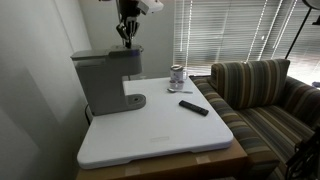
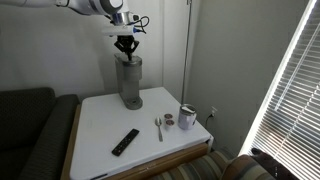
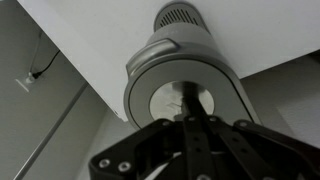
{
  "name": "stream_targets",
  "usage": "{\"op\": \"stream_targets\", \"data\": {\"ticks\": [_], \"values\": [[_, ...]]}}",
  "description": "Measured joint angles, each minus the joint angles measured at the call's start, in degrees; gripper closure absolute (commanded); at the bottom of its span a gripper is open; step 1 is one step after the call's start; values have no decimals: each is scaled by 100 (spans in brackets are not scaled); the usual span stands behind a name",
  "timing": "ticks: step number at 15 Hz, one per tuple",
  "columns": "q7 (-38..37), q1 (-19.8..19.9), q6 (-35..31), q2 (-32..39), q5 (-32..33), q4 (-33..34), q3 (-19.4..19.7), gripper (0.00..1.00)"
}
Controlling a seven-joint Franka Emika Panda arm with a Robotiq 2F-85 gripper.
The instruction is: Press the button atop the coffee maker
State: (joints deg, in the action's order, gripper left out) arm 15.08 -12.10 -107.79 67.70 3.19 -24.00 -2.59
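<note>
The grey coffee maker [image 1: 105,80] stands at the back of the white table in both exterior views [image 2: 130,82]. From the wrist view I look straight down on its top [image 3: 150,62], where a round silver button [image 3: 165,103] sits in the middle. My gripper [image 1: 125,38] hangs right above the brew head, also in an exterior view [image 2: 126,50]. Its fingers [image 3: 195,120] are pressed together and empty, with the tips over the button. I cannot tell whether they touch it.
A black remote [image 1: 194,107], a spoon [image 2: 158,127], two small coffee pods [image 1: 178,77] and a white cup [image 2: 187,117] lie on the white table [image 1: 160,135]. A striped sofa [image 1: 265,95] stands beside it. Window blinds [image 1: 225,30] are behind.
</note>
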Motion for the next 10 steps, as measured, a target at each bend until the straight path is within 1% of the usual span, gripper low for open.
{"op": "stream_targets", "data": {"ticks": [10], "values": [[-106,56,24,-2,-114,-11,-25,100]]}}
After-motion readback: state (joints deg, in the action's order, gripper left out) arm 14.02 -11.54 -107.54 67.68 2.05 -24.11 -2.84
